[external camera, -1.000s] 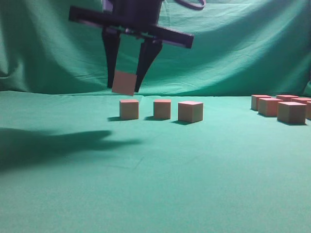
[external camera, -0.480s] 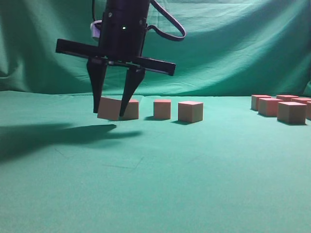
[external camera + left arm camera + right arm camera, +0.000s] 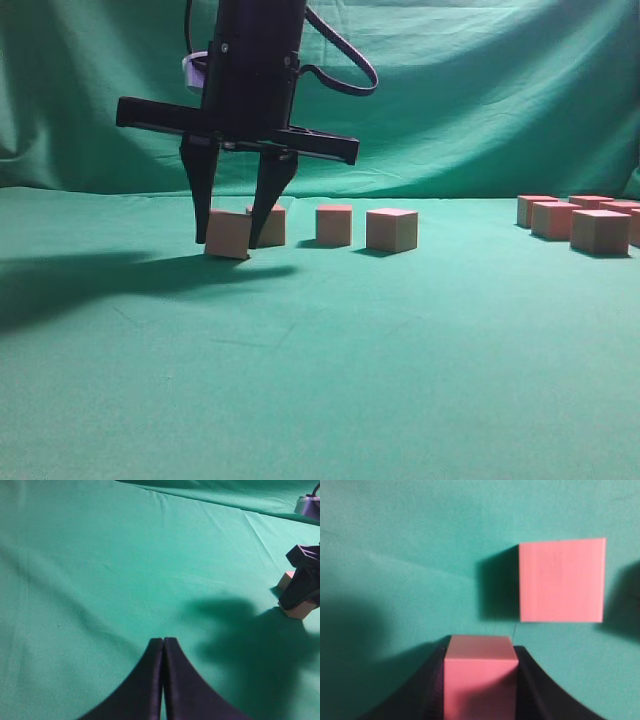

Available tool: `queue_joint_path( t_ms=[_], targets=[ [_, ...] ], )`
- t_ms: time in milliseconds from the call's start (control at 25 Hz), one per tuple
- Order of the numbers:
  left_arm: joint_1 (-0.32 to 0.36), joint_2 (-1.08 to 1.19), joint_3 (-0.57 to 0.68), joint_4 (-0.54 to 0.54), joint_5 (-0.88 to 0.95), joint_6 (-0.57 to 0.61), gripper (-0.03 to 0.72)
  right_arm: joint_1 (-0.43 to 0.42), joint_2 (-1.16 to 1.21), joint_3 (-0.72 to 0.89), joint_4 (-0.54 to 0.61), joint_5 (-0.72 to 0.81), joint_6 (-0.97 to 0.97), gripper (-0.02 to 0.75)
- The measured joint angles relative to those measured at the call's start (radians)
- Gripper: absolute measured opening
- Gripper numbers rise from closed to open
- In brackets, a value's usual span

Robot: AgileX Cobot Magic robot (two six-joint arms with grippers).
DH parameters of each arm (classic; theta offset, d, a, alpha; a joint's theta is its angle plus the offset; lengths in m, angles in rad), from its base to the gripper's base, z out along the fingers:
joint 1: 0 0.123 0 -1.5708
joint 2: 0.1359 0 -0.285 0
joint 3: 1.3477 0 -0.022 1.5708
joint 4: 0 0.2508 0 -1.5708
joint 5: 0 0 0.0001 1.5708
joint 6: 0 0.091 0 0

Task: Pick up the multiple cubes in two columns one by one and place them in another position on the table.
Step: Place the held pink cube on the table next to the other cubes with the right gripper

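The held cube (image 3: 228, 234) sits pinched between the two dark fingers of the right hand (image 3: 231, 238), slightly tilted, its lower corner at or just above the bench (image 3: 330, 380); can't tell if it's touching the cloth. Right hand is partway open, clamped on that cube from both sides; wrist view shows the pink top face (image 3: 479, 685) framed by the fingers (image 3: 532, 690).

Just behind the hand & a bit to its right stands another cube (image 3: 270, 224), partly hidden by the right finger; in the wrist view it's the square pink top (image 3: 562, 580) ahead of the held one, apart from it, w/ a dark shadow on its left side. Further right of the hand, same row: a third cube (image 3: 334, 224), then a fourth cube (image 3: 391, 229), each spaced apart, upright on the cloth.

Well off to the hand's right, at the frame edge, a cluster of cubes (image 3: 585, 222) packed close together, approx five showing, some cut off.

Left hand (image 3: 163, 680) hangs over bare green cloth, fingers pressed together, nothing in them. From its view the right hand & held cube (image 3: 299, 611) show at the far right edge.

Big shadow of the arm falls on the bench left of the right hand. Draped green backdrop (image 3: 480, 90) behind everything.
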Motion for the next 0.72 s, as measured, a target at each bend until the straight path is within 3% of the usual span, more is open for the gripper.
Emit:
queue_joint_path(
  t_ms=[440,720],
  targets=[
    [0.0,0.0,0.0,0.0,0.0,0.0,0.0,0.001,0.0,0.0,-0.002,-0.008,-0.002,0.261],
    [0.0,0.0,0.0,0.0,0.0,0.0,0.0,0.001,0.01,-0.02,0.003,-0.001,-0.018,0.585]
  ],
)
